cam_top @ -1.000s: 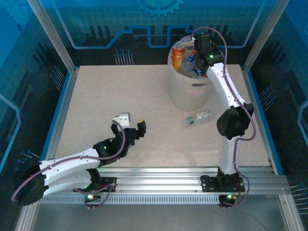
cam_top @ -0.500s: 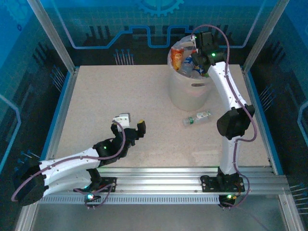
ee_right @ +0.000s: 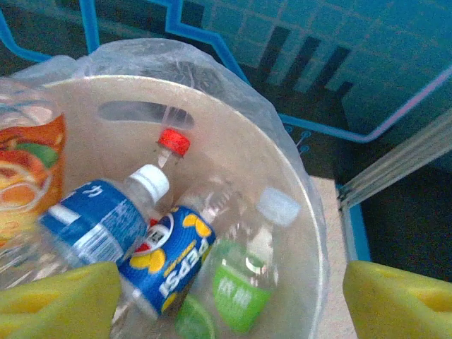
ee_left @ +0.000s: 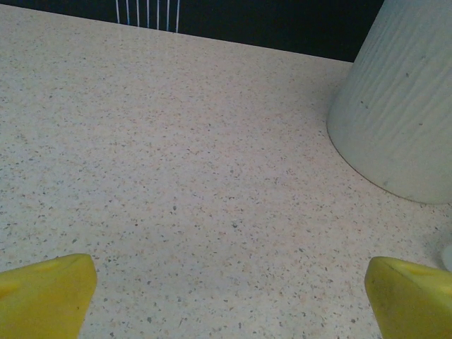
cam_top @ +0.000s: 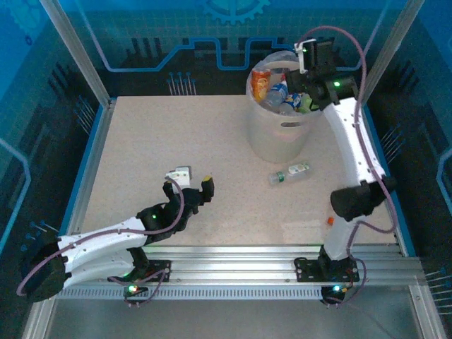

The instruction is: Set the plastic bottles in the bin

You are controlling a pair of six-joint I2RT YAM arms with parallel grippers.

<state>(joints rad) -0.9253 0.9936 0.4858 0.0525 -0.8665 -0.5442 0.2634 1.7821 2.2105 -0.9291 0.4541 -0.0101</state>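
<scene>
The off-white bin (cam_top: 277, 138) stands at the back right of the table, lined with a clear bag and holding several bottles. Inside it lie a blue Pepsi bottle (ee_right: 169, 261), a green-labelled bottle (ee_right: 244, 289), a blue-labelled bottle with a white cap (ee_right: 99, 222) and an orange-labelled one (ee_right: 28, 176). One clear bottle with a green label (cam_top: 289, 174) lies on the table in front of the bin. My right gripper (cam_top: 305, 79) hangs open above the bin's right rim, nothing between its yellow fingers (ee_right: 399, 296). My left gripper (cam_top: 189, 178) rests open low over the table, well left of the bin.
The bin's ribbed wall (ee_left: 402, 113) rises at the right of the left wrist view, beyond bare speckled tabletop (ee_left: 212, 176). Blue enclosure walls and metal posts (cam_top: 381, 49) ring the table. A rail (cam_top: 233, 258) runs along the near edge.
My right arm has swung right and up, carrying its gripper from over the middle of the bin to its right rim. The left arm has not moved.
</scene>
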